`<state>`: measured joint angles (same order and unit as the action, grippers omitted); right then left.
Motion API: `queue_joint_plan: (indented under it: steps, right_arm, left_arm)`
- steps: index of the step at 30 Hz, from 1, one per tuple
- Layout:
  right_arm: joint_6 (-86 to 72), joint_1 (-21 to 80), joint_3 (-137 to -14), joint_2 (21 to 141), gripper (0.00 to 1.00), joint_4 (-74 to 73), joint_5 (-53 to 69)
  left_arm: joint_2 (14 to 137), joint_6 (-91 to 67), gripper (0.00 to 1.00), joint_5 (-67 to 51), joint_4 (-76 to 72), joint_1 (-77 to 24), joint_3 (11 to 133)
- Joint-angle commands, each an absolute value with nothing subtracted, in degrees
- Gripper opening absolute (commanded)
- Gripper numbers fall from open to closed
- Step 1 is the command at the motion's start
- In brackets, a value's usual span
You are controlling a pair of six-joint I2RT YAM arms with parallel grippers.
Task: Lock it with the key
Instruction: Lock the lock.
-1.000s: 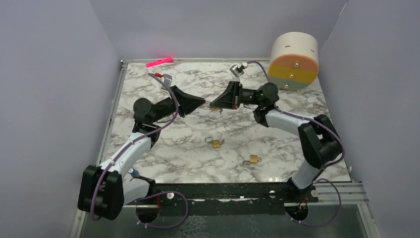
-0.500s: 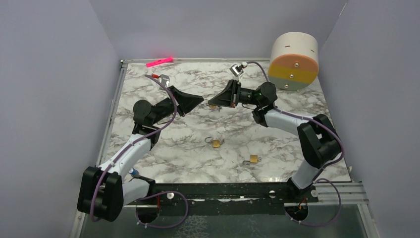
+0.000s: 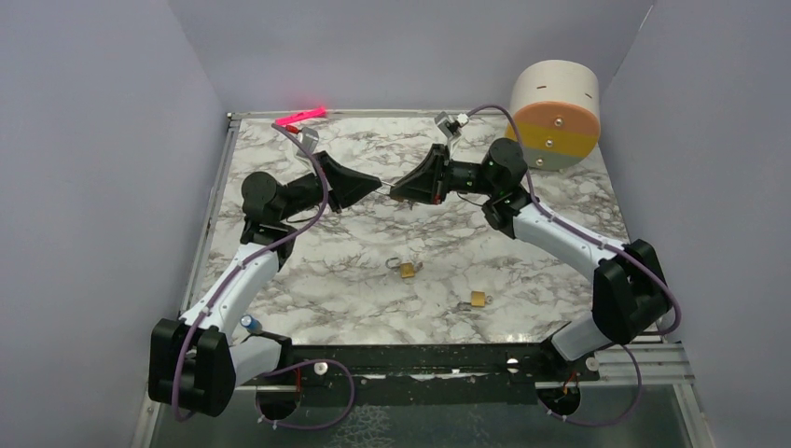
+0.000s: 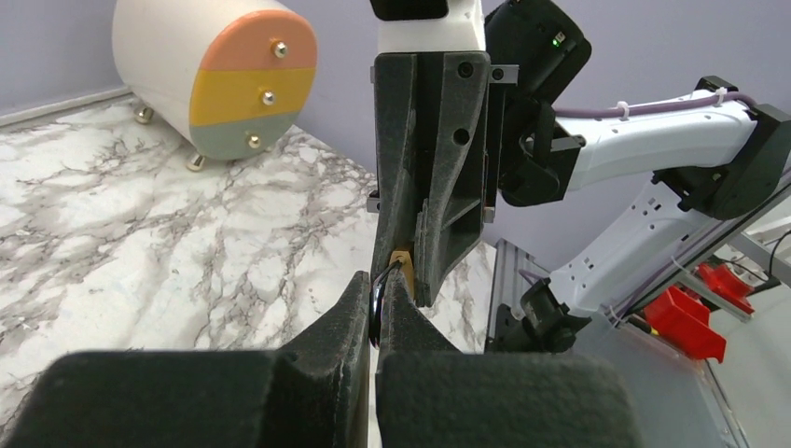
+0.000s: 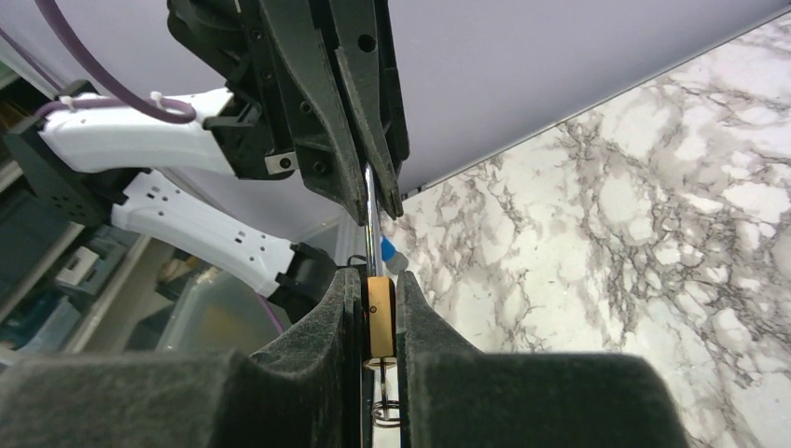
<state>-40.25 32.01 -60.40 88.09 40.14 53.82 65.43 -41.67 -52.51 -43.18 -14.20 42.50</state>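
In the upper middle of the overhead view, our right gripper (image 5: 378, 280) pinches the brass padlock (image 5: 379, 322). Our left gripper (image 4: 376, 285) is pressed together on its shackle (image 5: 371, 219). The key (image 5: 385, 387) seems to hang beneath the padlock.

My left gripper (image 4: 376, 285) and right gripper (image 5: 378, 280): matte black. Between my right fingers: brass-yellow padlock (image 5: 379, 317), silver key (image 5: 372, 233). Table (image 3: 522, 261): white marble, grey veining. Drum (image 3: 553, 114): cream, face banded peach, yellow, grey-green. Far-edge strip (image 3: 300, 117): hot pink, perhaps marker.

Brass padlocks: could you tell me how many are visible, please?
3: one padlock lies centrally, another nearer the front right, a third is clamped in the right gripper. Others may be hidden.
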Motion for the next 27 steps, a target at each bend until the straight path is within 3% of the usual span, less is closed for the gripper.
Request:
queue_joint_plan:
  steps: [1, 27]
  right_arm:
    - [-29.47, 33.79, -61.79, 85.90, 0.01, 31.12, 47.56]
    - [-47.30, 34.39, -63.77, 93.58, 0.01, 50.48, 51.58]
  left_arm:
    - [65.71, -41.13, 0.00, -58.84, -41.11, -14.51, 44.38]
    - [65.38, -40.10, 0.00, -55.99, -42.36, -15.47, 41.08]
